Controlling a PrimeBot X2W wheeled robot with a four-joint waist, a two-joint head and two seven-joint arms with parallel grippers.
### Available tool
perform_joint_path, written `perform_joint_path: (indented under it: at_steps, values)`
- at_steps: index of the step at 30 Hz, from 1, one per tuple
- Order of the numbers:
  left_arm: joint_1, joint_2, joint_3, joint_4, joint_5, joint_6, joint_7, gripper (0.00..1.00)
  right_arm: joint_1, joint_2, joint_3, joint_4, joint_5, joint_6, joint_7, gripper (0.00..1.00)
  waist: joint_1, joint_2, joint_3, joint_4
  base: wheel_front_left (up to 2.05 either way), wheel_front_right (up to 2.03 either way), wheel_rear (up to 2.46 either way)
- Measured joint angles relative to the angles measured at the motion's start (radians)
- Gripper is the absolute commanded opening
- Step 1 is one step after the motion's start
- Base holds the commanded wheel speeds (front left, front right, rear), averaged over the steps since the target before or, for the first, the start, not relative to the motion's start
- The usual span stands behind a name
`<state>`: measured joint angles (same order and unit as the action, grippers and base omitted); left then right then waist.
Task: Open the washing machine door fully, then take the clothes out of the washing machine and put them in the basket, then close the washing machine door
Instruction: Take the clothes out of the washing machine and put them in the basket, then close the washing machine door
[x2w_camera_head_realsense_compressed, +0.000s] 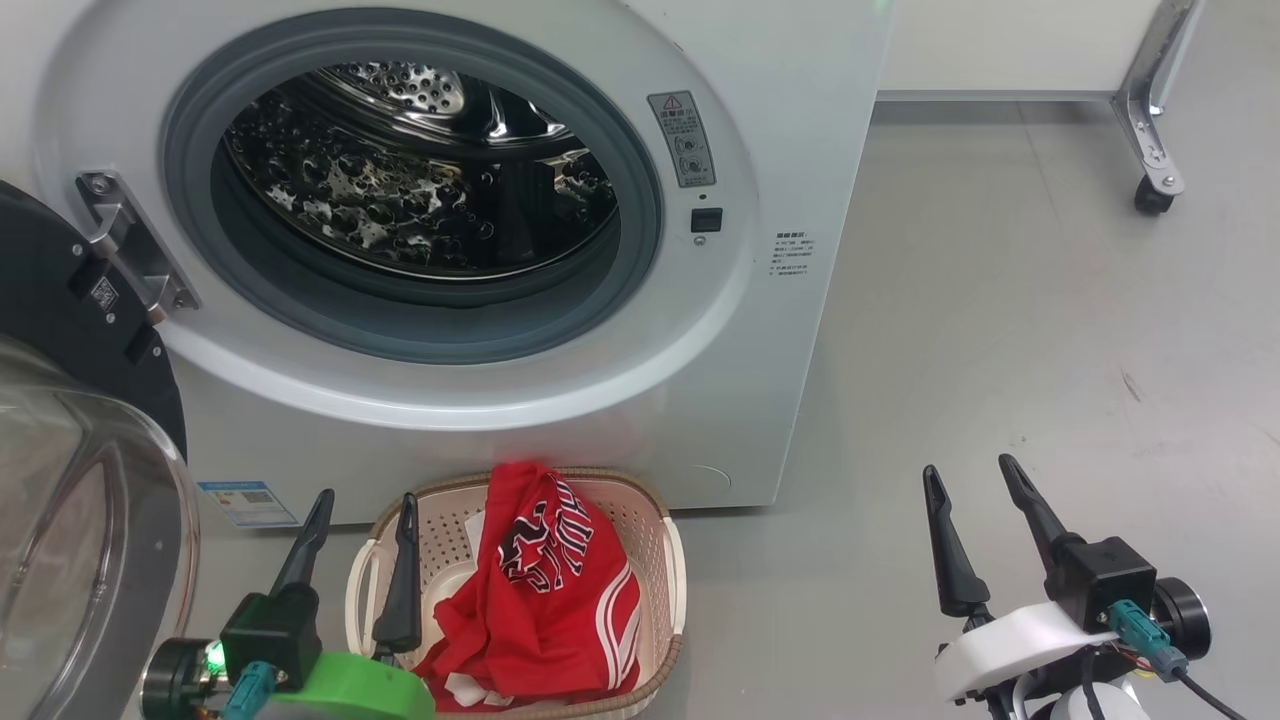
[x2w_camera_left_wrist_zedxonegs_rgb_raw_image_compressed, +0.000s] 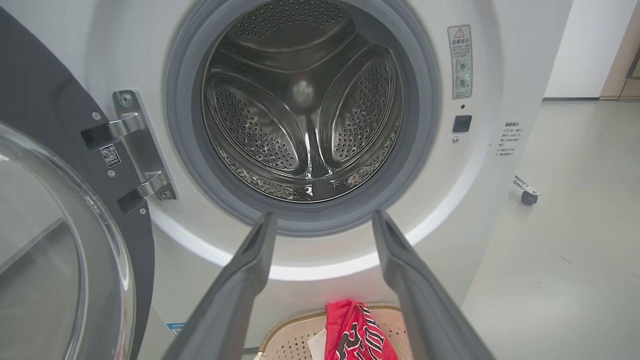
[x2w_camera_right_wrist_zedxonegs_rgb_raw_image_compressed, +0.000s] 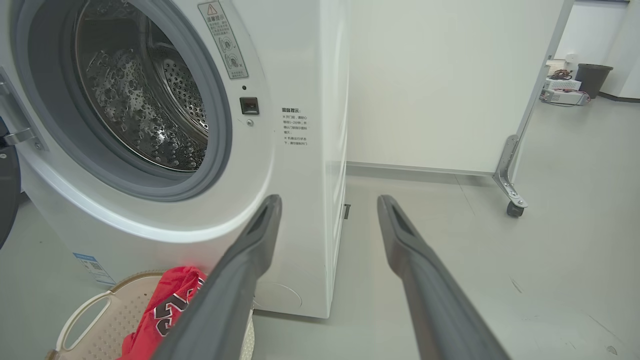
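The head view took in the whole arrangement: the washing machine (x2w_camera_head_realsense_compressed: 790, 150) with its grey-gasketed opening, the washing machine door (x2w_camera_head_realsense_compressed: 60, 300) standing wide open at the left on its steel hinge (x2w_camera_head_realsense_compressed: 130, 250), and the basket (x2w_camera_head_realsense_compressed: 665, 530) on the grey floor (x2w_camera_head_realsense_compressed: 1000, 350) just in front of the machine. The clothes (x2w_camera_head_realsense_compressed: 550, 590) lay heaped inside the basket, bright red with white stripes and a black-and-white lettered patch, one fold riding up over the far rim. The left gripper (x2w_camera_head_realsense_compressed: 366, 498) hung by the basket's left side, its two dark fingers spread apart and holding nothing. The right gripper (x2w_camera_head_realsense_compressed: 968, 466) hung over bare floor well to the right, fingers likewise parted around nothing. The left wrist view looked straight into the drum (x2w_camera_left_wrist_zedxonegs_rgb_raw_image_compressed: 305, 115), giving its perforated steel wall and three raised ribs (the head view caught these at a slant, mostly as glare), with the door's clear bulging glass at the left. The right wrist view added the machine's plain white right side, a white panel on a castor (x2w_camera_right_wrist_zedxonegs_rgb_raw_image_compressed: 514, 209), and a dark bin (x2w_camera_right_wrist_zedxonegs_rgb_raw_image_compressed: 592, 77) far off to the right.
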<state>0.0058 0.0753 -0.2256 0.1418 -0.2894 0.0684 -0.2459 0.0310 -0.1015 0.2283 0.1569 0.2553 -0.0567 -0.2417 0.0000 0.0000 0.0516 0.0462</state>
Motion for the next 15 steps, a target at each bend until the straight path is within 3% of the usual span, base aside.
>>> perform_joint_path:
  at_steps: [15]
  values:
    - [0.04,0.007,-0.002,-0.077,0.005,0.012,0.034,1.0,0.014,0.0,0.001,-0.021,0.0,-0.007,0.009,1.0,0.0,0.0,-0.004,0.002,0.0,0.0,0.0]
